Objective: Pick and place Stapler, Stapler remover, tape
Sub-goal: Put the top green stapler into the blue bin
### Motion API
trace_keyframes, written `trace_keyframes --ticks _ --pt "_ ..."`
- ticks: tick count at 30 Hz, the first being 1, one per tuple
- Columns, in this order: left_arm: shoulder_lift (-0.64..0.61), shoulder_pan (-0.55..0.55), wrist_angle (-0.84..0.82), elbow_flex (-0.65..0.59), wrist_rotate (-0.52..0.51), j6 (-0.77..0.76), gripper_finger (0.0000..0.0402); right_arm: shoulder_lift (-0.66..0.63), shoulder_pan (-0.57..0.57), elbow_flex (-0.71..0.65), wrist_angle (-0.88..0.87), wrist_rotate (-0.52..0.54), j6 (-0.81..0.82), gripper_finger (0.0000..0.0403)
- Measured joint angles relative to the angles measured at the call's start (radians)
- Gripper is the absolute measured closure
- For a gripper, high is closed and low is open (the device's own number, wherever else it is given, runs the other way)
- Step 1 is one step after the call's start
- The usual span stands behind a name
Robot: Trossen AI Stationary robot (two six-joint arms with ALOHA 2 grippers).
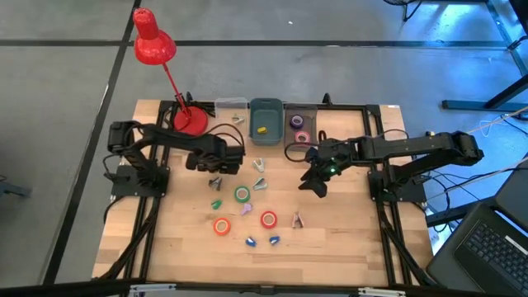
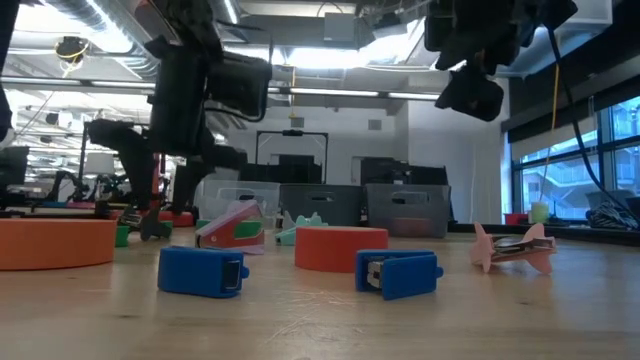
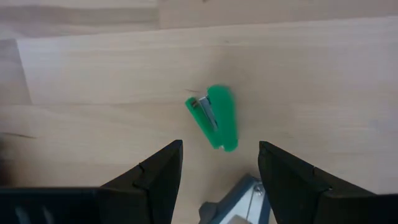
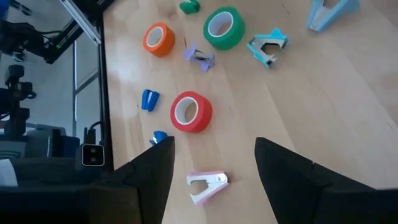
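I am hovering my left gripper (image 3: 219, 180) with its fingers spread apart and empty over the table (image 1: 346, 239) by the dark grey staple remover, while my right gripper (image 4: 211, 174), likewise spread and holding nothing, is hanging above the pink staple remover (image 4: 207, 184) and the red tape (image 4: 191, 112). I am judging the job only partly done: two tape rings (image 1: 299, 128) are already sitting in the dark bin (image 1: 309, 108) at the far edge. The green tape (image 1: 242, 195), the orange tape (image 1: 221, 226), that red roll, the blue staplers (image 2: 398, 273) and the removers are still lying loose mid-table.
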Motion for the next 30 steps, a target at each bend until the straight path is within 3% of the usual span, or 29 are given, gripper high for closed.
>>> trace_keyframes --ticks 17,21,26,30 --pt "0.087 0.090 0.109 -0.048 0.056 0.136 0.0206 0.000 0.000 0.000 -0.039 0.000 -0.026 0.0178" --pt "0.068 0.091 0.142 -0.063 0.056 0.189 0.0251 0.000 0.000 0.000 -0.039 0.001 -0.026 0.0178" --pt "0.046 0.090 0.148 -0.064 0.040 0.245 0.0352 0.000 0.000 0.000 -0.038 0.012 -0.027 0.0178" --pt "0.034 0.090 0.155 -0.065 0.036 0.301 0.0352 0.000 0.000 0.000 -0.034 0.012 -0.026 0.0178"
